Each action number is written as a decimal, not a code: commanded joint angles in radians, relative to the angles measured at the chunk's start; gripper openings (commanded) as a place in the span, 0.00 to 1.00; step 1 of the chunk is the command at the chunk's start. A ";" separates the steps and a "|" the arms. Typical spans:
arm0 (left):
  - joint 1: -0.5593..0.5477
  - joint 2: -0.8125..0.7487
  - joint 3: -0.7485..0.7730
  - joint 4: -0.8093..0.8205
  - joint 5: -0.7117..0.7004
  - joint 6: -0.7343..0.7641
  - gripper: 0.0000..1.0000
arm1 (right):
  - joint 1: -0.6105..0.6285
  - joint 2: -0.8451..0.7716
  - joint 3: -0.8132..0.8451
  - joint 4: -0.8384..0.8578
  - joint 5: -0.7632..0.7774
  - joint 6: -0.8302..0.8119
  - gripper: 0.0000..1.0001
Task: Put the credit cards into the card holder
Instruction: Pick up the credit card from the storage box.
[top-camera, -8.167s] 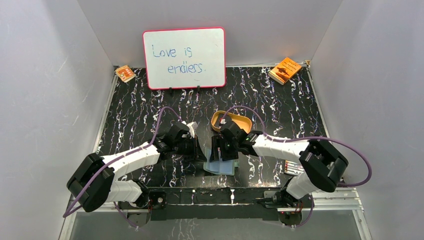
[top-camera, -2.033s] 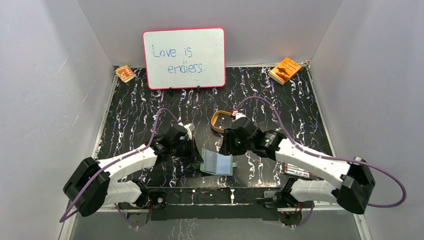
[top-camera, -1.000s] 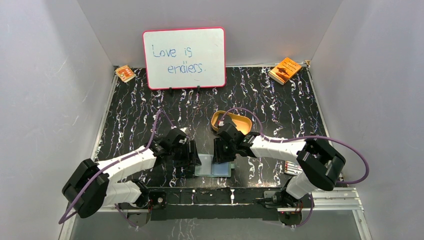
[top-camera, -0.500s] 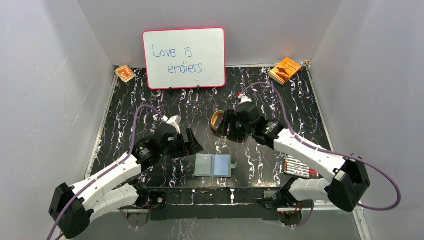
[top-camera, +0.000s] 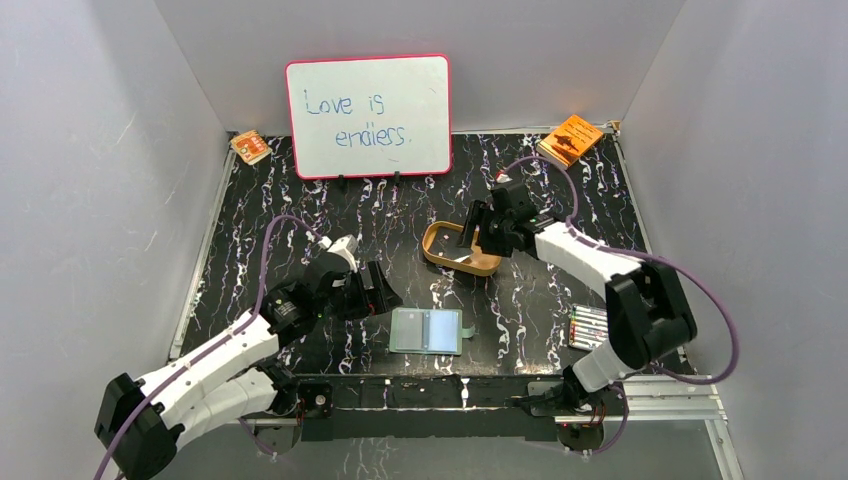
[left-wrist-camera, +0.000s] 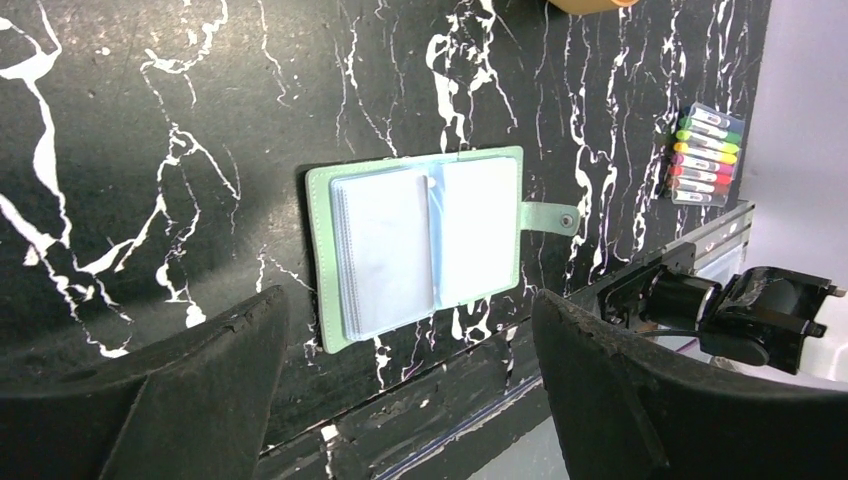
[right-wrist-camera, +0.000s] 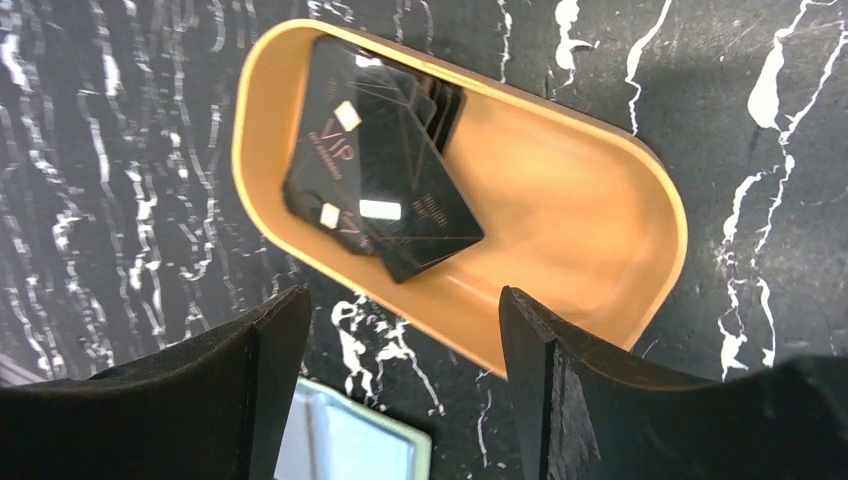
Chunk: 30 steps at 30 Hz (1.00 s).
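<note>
The sage-green card holder (top-camera: 427, 330) lies open and flat near the table's front edge, its pale blue pockets facing up; it also shows in the left wrist view (left-wrist-camera: 415, 240). Several black credit cards (right-wrist-camera: 380, 190) are stacked in the tan-gold oval tray (top-camera: 486, 266). My left gripper (top-camera: 383, 291) hangs open just left of the card holder, nothing between its fingers. My right gripper (top-camera: 478, 232) hovers open above the tray's right end and holds nothing. A corner of the card holder (right-wrist-camera: 350, 445) peeks in at the bottom of the right wrist view.
A pack of coloured markers (top-camera: 588, 328) lies front right. A whiteboard (top-camera: 368, 115) stands at the back. Orange booklets sit in the back right (top-camera: 570, 140) and back left (top-camera: 250, 147) corners. White walls enclose the table.
The left gripper has opened and let go of the card holder, which now lies flat. The right gripper rose and moved back over the tray; the left drew away to the left.
</note>
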 joint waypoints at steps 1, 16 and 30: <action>-0.001 -0.042 -0.006 -0.047 -0.030 0.011 0.86 | -0.020 0.068 0.063 0.068 -0.038 -0.058 0.78; -0.002 -0.048 -0.034 -0.050 -0.043 0.006 0.86 | -0.070 0.197 0.043 0.160 -0.148 -0.051 0.72; -0.002 -0.037 -0.032 -0.063 -0.045 0.002 0.86 | -0.092 0.228 -0.003 0.217 -0.224 -0.027 0.56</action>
